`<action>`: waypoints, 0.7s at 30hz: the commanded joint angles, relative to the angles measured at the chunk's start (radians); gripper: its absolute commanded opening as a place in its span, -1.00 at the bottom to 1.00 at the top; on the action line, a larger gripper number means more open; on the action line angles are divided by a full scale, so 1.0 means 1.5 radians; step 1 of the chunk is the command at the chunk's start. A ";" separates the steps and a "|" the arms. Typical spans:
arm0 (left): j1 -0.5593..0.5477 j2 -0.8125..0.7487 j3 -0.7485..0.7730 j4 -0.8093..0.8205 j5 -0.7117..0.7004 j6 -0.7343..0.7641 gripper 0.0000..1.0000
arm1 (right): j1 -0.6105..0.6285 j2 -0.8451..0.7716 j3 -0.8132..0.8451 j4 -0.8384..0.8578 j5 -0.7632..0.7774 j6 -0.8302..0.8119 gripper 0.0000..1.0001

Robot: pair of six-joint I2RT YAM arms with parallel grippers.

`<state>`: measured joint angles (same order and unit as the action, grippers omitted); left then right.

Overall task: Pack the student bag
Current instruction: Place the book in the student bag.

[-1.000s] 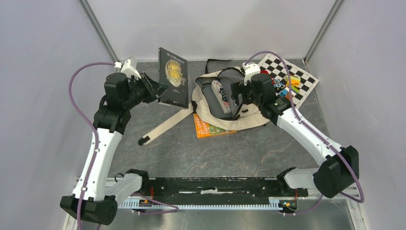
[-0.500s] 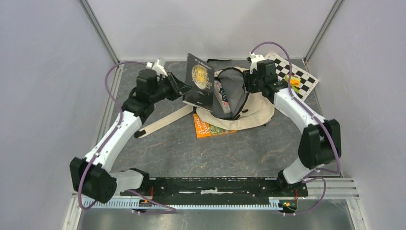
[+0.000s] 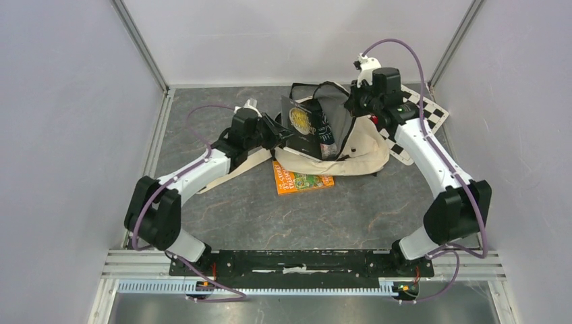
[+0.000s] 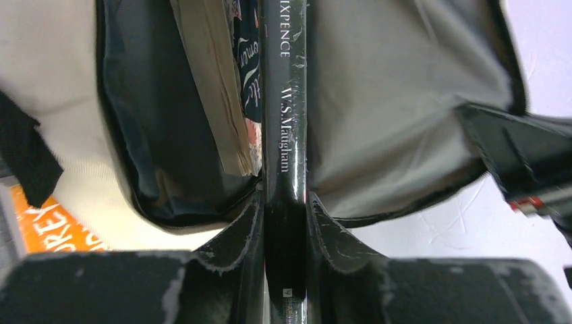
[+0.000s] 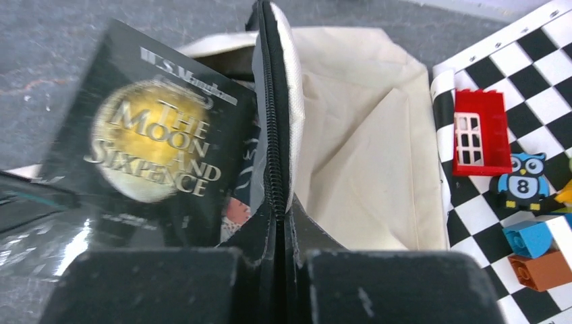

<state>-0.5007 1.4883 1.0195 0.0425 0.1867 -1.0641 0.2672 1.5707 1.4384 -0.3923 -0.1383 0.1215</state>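
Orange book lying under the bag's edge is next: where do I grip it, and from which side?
Probably the exposed near edge of the orange book, approached from the arms' side: it lies flat, its far part tucked under the student bag.

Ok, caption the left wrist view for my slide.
Left fingers clamp the black book in the open bag mouth, beside another book.
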 commanded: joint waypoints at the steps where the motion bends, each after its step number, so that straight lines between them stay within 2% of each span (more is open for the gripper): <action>1: -0.019 0.032 0.014 0.182 -0.010 -0.096 -0.96 | -0.005 -0.068 0.041 0.055 0.002 0.009 -1.00; 10: -0.028 0.110 0.016 0.286 -0.056 -0.179 -0.96 | -0.003 -0.089 -0.005 0.071 -0.033 0.028 -1.00; 14: -0.033 0.142 0.043 0.299 -0.100 -0.172 -0.96 | 0.000 -0.103 -0.034 0.083 -0.048 0.035 -1.00; 18: -0.042 0.199 0.050 0.389 -0.114 -0.200 -0.96 | 0.015 -0.105 -0.052 0.096 -0.048 0.037 -1.00; 21: -0.072 0.234 0.074 0.390 -0.164 -0.160 -0.96 | 0.033 -0.095 -0.057 0.099 -0.038 0.035 -1.00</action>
<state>-0.5659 1.8038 1.0340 0.4049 0.0582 -1.2957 0.2886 1.4723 1.3518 -0.3450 -0.1905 0.1642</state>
